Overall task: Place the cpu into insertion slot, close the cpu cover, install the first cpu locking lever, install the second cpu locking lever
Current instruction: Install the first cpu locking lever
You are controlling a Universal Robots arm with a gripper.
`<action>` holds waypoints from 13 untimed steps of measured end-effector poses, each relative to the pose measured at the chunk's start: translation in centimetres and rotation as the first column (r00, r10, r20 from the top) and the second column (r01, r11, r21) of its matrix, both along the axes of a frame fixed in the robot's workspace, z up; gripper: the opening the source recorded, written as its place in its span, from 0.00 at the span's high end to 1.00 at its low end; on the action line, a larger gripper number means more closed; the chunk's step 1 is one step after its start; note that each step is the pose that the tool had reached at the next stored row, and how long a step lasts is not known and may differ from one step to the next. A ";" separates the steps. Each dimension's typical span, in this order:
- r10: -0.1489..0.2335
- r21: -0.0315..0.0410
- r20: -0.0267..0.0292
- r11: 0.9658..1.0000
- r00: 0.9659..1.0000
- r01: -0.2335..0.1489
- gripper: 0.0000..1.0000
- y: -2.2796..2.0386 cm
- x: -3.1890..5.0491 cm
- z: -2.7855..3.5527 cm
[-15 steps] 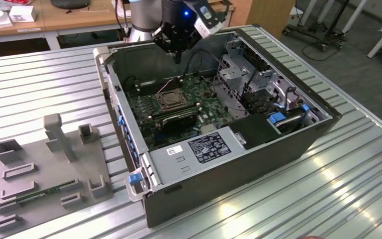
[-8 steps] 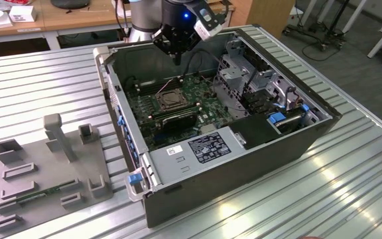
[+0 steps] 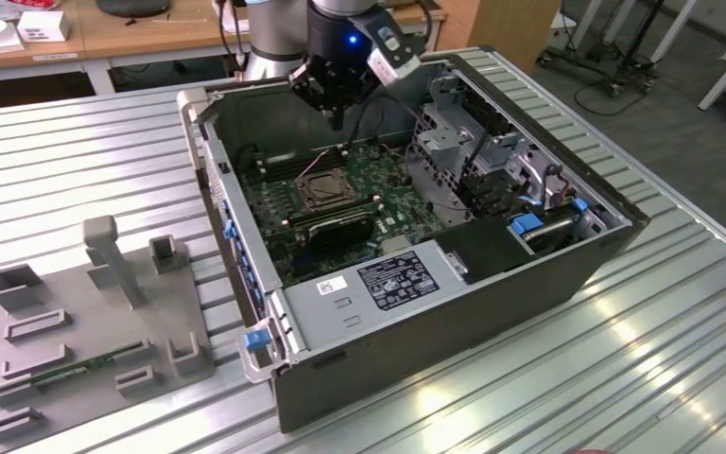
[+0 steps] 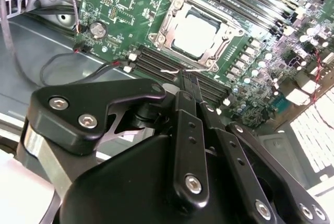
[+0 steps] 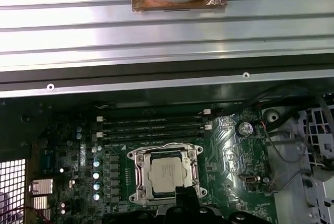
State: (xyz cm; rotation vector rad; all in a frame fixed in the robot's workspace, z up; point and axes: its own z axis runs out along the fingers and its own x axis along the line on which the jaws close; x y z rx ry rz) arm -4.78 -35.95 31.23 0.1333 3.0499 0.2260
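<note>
The cpu (image 4: 197,28) (image 5: 166,174) lies flat in the insertion slot (image 3: 321,192) on the green board inside the open computer case. Over it lies the cpu cover (image 4: 168,23) (image 5: 140,174), a silvery frame whose cut-out shows the chip. A thin wire lever (image 4: 177,70) runs along the socket's edge nearest my fingers. My gripper (image 3: 336,119) (image 4: 187,78) (image 5: 185,192) hangs above the board just beside that edge, towards the case's back wall. Its black fingers are shut together with nothing between them.
Long black memory slots (image 5: 151,127) flank the socket. Red and black cables (image 4: 99,67) lie near the case wall. A drive cage (image 3: 490,161) and a power supply (image 3: 388,279) occupy the exterior view's right and front. A grey fixture plate (image 3: 86,322) sits on the table outside the case.
</note>
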 end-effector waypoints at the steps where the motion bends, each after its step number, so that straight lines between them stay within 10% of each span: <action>1: 0.000 0.000 0.000 1.000 1.000 0.000 0.89 0.00 0.00 -0.18; 4: 0.000 0.000 -0.001 1.000 1.000 0.000 0.89 0.00 -0.02 -0.73; 9: 0.003 -0.017 -0.025 1.000 1.000 -0.003 0.89 0.00 -0.02 -1.18; 13: 0.003 -0.019 -0.026 1.000 1.000 -0.004 0.89 0.00 -0.02 -1.23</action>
